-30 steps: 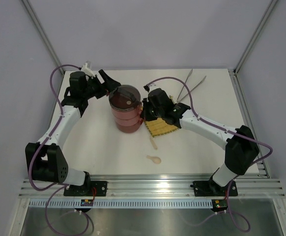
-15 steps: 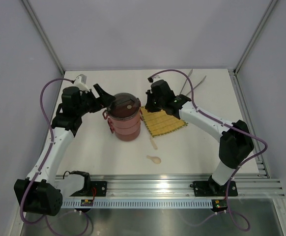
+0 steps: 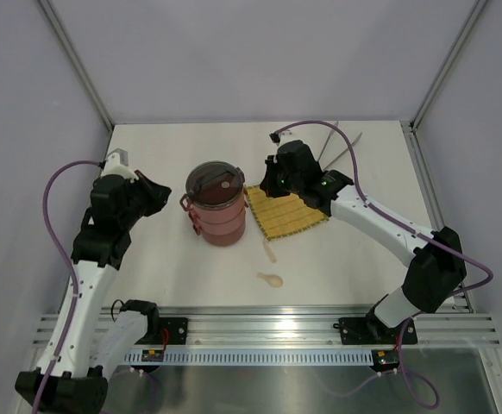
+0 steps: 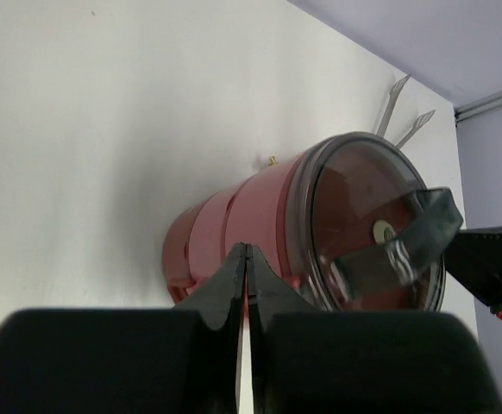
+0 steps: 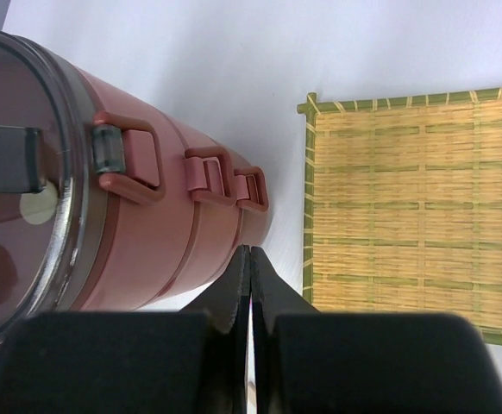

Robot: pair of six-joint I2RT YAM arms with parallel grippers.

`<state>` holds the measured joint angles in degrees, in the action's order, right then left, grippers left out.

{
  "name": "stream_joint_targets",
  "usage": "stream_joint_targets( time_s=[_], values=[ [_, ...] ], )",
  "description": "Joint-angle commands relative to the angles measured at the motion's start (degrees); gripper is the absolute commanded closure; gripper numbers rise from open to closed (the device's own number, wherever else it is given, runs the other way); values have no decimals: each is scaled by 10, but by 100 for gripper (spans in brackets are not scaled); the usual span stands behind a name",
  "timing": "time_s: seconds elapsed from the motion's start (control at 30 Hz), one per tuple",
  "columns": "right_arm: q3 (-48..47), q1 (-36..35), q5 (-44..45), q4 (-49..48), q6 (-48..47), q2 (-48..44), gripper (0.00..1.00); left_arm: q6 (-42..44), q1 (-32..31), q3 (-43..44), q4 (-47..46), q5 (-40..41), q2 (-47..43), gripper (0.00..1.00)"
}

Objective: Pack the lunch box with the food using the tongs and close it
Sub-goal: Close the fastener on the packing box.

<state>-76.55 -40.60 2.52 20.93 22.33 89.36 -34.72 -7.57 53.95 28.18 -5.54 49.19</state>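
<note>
Standing upright mid-table, the lunch box (image 3: 218,216) has a vertical long axis, clear lid up. The left gripper (image 3: 158,195), pinched closed and empty, hangs apart at its 9 o'clock. The right gripper (image 3: 266,179), likewise closed and empty, is near 2 o'clock.

Your left fingers (image 4: 230,278) stood spread wide by the rim of the lunch box (image 3: 217,211) a second ago. They have now snapped shut and backed off to the left, apart from the box, with that arm's elbow swung back toward the near left corner. Your right fingers (image 5: 264,289) have eased away from the lunch box's right side and moved up a little over the far-left corner of the yellow mat (image 3: 291,216), which they still partly hide. The lunch box itself sits slightly nearer you on the tabletop (image 3: 173,267).
</note>
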Motion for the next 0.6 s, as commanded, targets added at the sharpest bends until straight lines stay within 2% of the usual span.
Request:
stream_joint_targets(
  time_s=[0.0, 0.43, 0.57],
  values=[
    [2, 0, 9, -12, 3, -27, 100, -3, 2, -22, 10, 29, -45, 100],
    [-6, 0, -1, -10, 3, -24, 100, -11, -2, -31, 13, -25, -25, 100],
    [-11, 0, -3, -9, 3, -16, 100, -33, -6, -63, -30, -58, -8, 100]
  ],
)
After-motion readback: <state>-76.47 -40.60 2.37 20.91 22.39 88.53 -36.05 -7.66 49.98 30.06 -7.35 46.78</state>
